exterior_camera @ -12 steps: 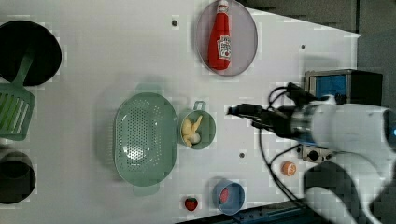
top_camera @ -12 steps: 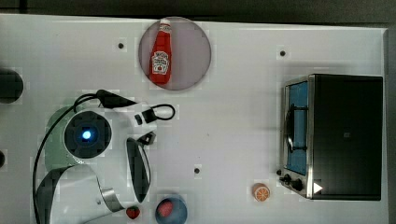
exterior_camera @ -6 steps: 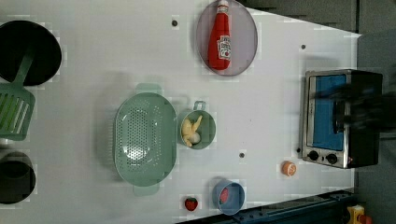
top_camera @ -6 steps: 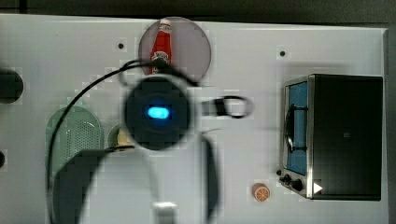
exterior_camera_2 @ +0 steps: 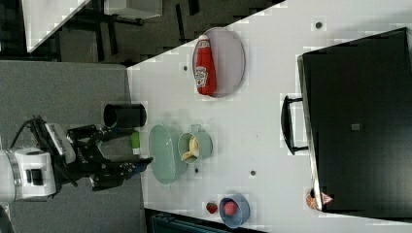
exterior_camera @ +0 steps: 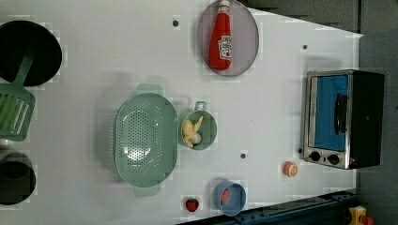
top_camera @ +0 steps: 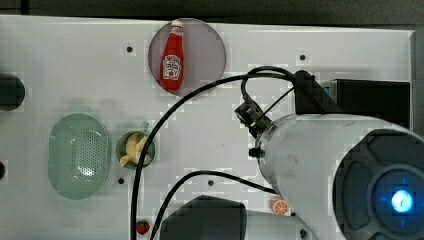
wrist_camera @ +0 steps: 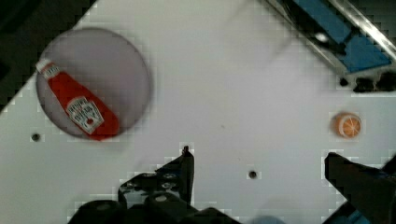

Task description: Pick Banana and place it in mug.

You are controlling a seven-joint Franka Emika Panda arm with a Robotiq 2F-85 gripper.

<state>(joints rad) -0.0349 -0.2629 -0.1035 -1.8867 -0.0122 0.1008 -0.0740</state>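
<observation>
We find the banana (exterior_camera: 192, 132) lying inside the mug (exterior_camera: 210, 131), a small mint-green cup whose short handle points toward the left view's top. The same pair shows in the top view, where the cream-yellow piece (top_camera: 131, 151) curls within the round rim (top_camera: 150, 155), and in the right view (exterior_camera_2: 191, 148). The mug sits just beside a larger perforated green colander (exterior_camera: 146, 138), the two rims nearly touching; we cannot tell whether they actually meet. The gripper (wrist_camera: 259, 172) stands wide open in the wrist view, its two dark fingers (wrist_camera: 180, 175) set far apart with nothing between them, and bare white bench (exterior_camera: 112, 56) beneath. The gripper (exterior_camera_2: 138, 165) hangs high above the bench, on the mug's far side from the colander and apart from both. A red ketchup bottle (exterior_camera: 221, 40) lies on a grey round plate (exterior_camera: 248, 42) toward the left view's top. A toaster oven (exterior_camera: 342, 119) with a blue door stands at the left view's right, an orange slice (exterior_camera: 290, 169) just beside its knobs. Near the left view's bottom sit a strawberry (exterior_camera: 191, 204) and a blue bowl (exterior_camera: 237, 206) with something red in it. A green spatula (exterior_camera: 14, 115) lies at the left view's left edge, partly over a black round item (exterior_camera: 42, 47).
</observation>
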